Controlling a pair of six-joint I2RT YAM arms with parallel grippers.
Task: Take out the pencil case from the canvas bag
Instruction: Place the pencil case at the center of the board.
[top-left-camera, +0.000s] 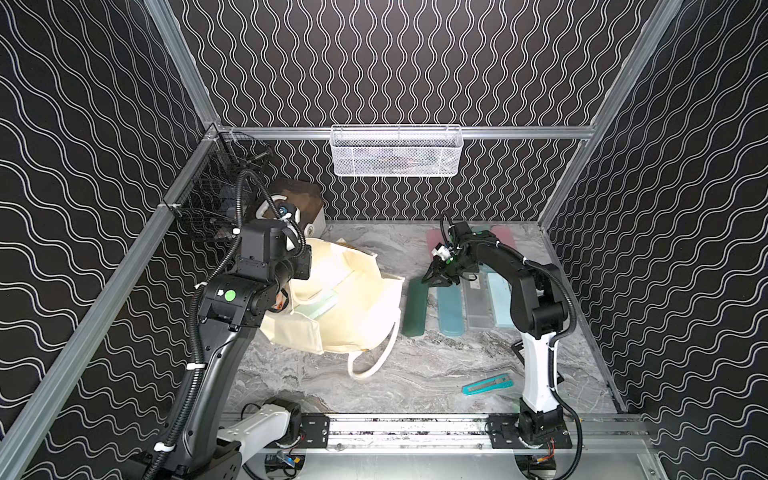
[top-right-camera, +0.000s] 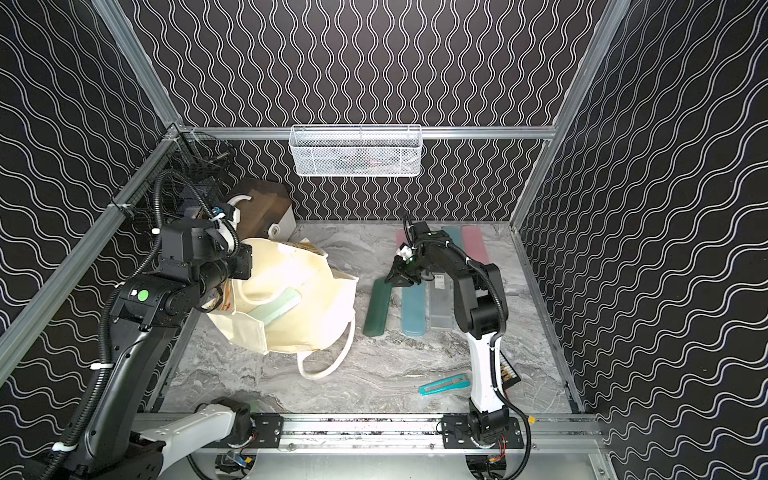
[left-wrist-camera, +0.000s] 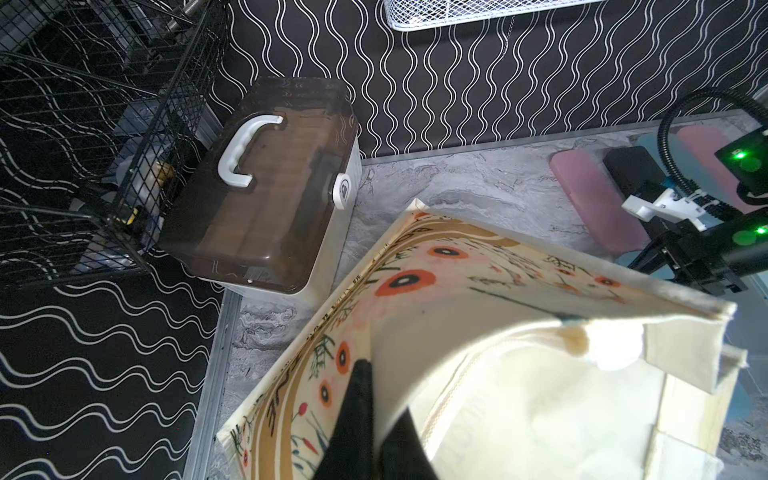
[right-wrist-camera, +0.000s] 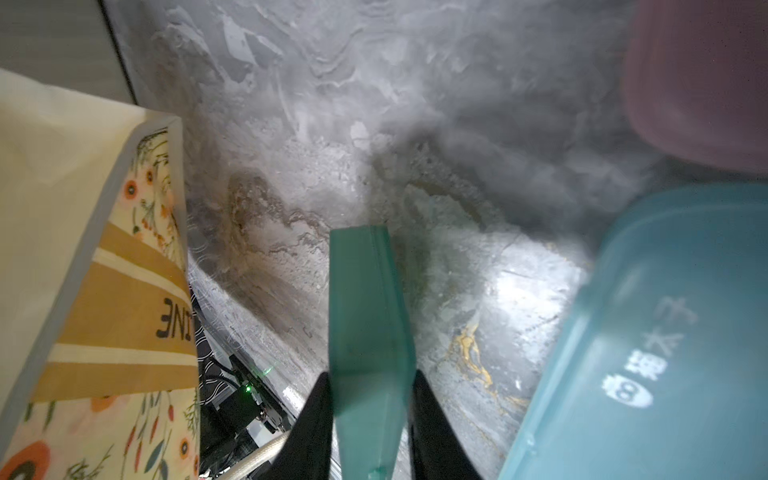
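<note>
The cream canvas bag (top-left-camera: 353, 316) lies on its side at the left of the table with its mouth held up. Its floral side (left-wrist-camera: 415, 282) shows in the left wrist view. My left gripper (left-wrist-camera: 382, 388) is shut on the bag's rim, one finger on the printed outside and one inside. A mint pencil case (top-right-camera: 276, 309) lies inside the bag. To the bag's right a dark green pencil case (top-left-camera: 413, 307) rests on the table. My right gripper (top-left-camera: 436, 277) stands over its far end, its fingers (right-wrist-camera: 316, 415) against both sides of the case (right-wrist-camera: 368, 316).
A brown-lidded white box (left-wrist-camera: 270, 187) and a black wire basket (top-left-camera: 208, 195) stand at the back left. A white mesh basket (top-left-camera: 395, 151) hangs on the back wall. Blue (top-left-camera: 451, 309), clear (top-left-camera: 478, 303) and pink (top-left-camera: 503, 235) cases lie by the right arm, a teal knife (top-left-camera: 487, 383) near the front.
</note>
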